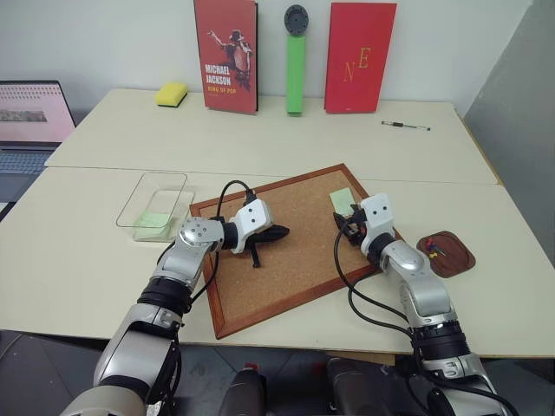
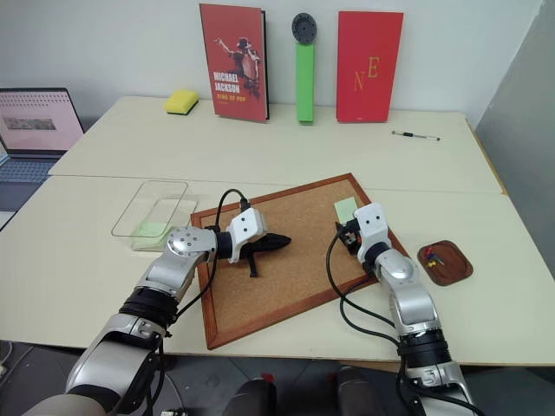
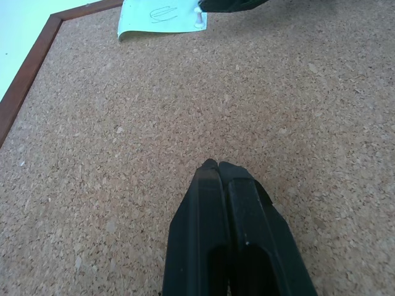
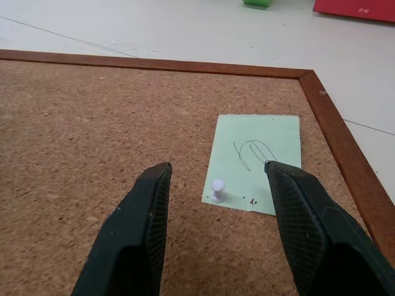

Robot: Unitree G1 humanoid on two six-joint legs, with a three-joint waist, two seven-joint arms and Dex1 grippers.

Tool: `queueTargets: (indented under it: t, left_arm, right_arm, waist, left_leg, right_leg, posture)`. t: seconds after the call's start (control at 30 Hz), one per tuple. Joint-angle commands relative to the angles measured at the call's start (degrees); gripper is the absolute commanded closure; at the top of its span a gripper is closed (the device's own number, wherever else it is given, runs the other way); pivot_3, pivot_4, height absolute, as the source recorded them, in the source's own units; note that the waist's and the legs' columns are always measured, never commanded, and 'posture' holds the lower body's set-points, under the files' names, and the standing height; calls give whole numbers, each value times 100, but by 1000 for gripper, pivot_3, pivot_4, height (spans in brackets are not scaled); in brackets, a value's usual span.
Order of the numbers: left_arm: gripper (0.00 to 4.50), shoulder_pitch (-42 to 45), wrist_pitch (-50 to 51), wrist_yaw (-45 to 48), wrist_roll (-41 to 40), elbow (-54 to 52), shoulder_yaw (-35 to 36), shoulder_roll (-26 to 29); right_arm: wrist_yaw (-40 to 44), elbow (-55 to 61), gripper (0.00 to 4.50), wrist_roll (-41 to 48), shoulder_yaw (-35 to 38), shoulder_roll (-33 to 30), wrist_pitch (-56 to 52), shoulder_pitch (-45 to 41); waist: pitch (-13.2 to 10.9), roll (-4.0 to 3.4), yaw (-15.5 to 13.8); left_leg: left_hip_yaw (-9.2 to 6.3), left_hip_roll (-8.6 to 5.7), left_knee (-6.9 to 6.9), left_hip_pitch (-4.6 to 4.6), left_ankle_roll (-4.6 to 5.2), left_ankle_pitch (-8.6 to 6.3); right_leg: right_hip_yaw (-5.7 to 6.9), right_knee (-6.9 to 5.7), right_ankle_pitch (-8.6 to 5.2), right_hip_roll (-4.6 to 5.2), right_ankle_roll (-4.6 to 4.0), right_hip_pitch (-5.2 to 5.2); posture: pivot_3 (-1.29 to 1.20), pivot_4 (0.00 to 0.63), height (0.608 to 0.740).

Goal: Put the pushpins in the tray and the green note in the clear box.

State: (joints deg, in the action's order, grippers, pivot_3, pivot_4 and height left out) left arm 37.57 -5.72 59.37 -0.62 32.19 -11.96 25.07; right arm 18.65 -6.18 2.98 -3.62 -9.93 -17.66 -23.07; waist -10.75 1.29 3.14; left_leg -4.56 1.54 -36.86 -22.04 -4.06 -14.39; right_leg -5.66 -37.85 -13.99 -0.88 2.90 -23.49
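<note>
two green notes (image 1: 342, 200), one white pushpin (image 4: 217, 186), two books (image 1: 226, 55)

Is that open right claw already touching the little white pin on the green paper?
Apart. The right wrist view shows the pushpin standing free between the right gripper's fingers.

The right end effector (image 2: 349, 232) hovers over the cork board (image 2: 299, 256), with the green note (image 2: 345, 209) just beyond it and the tray (image 2: 446, 263), holding pushpins (image 2: 433, 256), off to its right. The left end effector (image 2: 276, 242) rests shut mid-board; the clear box (image 2: 153, 213) lies to its left on the counter (image 2: 78, 251).
</note>
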Motion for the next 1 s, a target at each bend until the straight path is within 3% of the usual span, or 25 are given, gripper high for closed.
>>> queueTargets:
  t: [0.03,0.2,0.4,0.6,1.0]
  left_arm:
    - [4500,-48,77,-45,76,-112,-28,33]
    - [4500,-93,143,-53,75,-225,-23,72]
    - [4500,-128,224,-55,74,-326,-20,100]
    - [4500,-148,275,-49,74,-379,-20,104]
    - [4500,-157,311,-33,96,-407,-44,106]
  right_arm:
    - [-19,-197,1958,38,50,65,271,-195]
    - [-17,-502,1958,46,64,83,399,-274]
    - [-24,-592,3082,66,58,106,453,-296]
    - [2,-532,4488,70,47,103,434,-271]
    - [-83,234,4488,244,140,259,521,-175]
  waist:
    - [0,0,1]
    - [0,0,15]
    - [0,0,20]
    - [0,-1,20]
    - [-2,-3,19]
  left_leg:
    - [0,0,0,1,0,0]
    - [0,0,0,1,0,0]
    - [0,1,0,2,0,0]
    - [0,1,1,1,0,0]
    - [0,1,4,-4,0,0]
  right_leg:
    - [0,-1,0,0,0,0]
    - [-1,-2,0,0,0,0]
    - [-1,-3,0,-1,0,-1]
    - [-1,-3,0,-1,0,-1]
    - [-1,-2,0,-1,-1,-7]
  posture:
    - [0,150,740]
    - [0,150,740]
    - [0,150,740]
    - [0,150,740]
    - [0,150,740]
